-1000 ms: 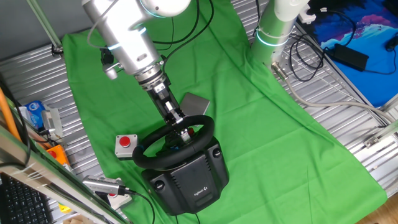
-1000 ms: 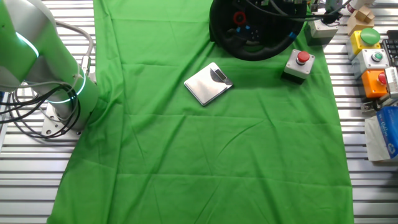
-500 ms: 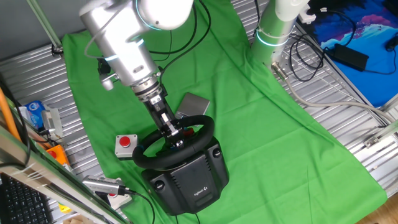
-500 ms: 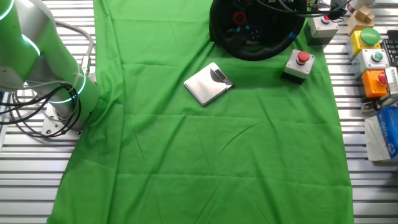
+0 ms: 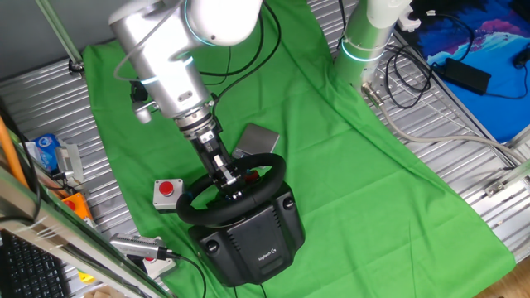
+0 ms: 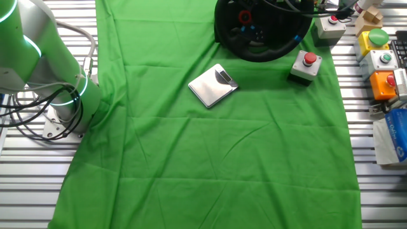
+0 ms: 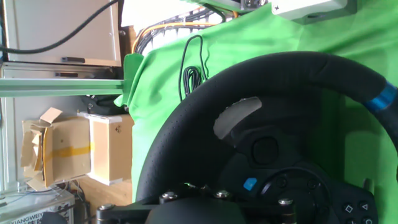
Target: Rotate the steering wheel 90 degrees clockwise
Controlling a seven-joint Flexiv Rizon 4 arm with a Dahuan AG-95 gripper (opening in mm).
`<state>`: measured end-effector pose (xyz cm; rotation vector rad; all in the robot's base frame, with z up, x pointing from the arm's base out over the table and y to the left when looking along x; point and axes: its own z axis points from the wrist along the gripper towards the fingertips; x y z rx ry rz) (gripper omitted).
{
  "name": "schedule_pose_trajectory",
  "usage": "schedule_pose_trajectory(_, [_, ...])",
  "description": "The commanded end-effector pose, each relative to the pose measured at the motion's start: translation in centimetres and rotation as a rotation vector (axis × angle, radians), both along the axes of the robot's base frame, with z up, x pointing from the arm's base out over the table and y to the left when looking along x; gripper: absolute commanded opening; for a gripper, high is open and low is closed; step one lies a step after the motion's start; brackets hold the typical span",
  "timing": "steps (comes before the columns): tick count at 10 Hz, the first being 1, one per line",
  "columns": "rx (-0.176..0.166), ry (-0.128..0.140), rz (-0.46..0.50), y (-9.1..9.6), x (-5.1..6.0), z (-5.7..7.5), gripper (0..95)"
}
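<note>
In one fixed view, going from the left, a small grey box with a red button (image 5: 166,192) lies at the lower left on the green cloth (image 5: 348,157). Just to its right is the steering wheel (image 5: 199,213), black with a thick rim, on its bulky black base (image 5: 252,236) in the lower centre of the frame. The gripper (image 5: 233,185) comes down from the upper left and reaches inside the rim, near the hub. A flat silver device (image 5: 257,136) lies behind the wheel, partly hidden by the rim.

In the other fixed view the wheel (image 6: 254,51) is at the top edge, a little right of centre, with the silver device (image 6: 212,85) below it to the left and the button box (image 6: 305,67) to its right.

In the hand view the rim (image 7: 186,124) curves from the lower left to the upper right, and a blue stripe (image 7: 384,98) marks it at the right edge. The hub buttons (image 7: 250,183) are at the lower centre. The fingertips do not show here, so I cannot tell whether the gripper is released or clenched on a spoke.

I judge that the turning is in hand. To do it well, the gripper should follow a circular path around the hub centre, keep steady contact with the spoke or rim, and not push down hard on the base. The blue stripe is a good mark for judging the quarter turn.
</note>
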<state>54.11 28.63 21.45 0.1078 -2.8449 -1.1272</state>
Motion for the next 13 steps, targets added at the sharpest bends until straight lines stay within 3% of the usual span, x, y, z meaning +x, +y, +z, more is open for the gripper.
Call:
schedule_pose_trajectory(1, [0.002, -0.005, -0.001, -0.1, 0.1, 0.1, 0.0])
schedule_pose_trajectory(13, [0.019, -0.023, 0.016, -2.3, 3.4, 0.0, 0.0])
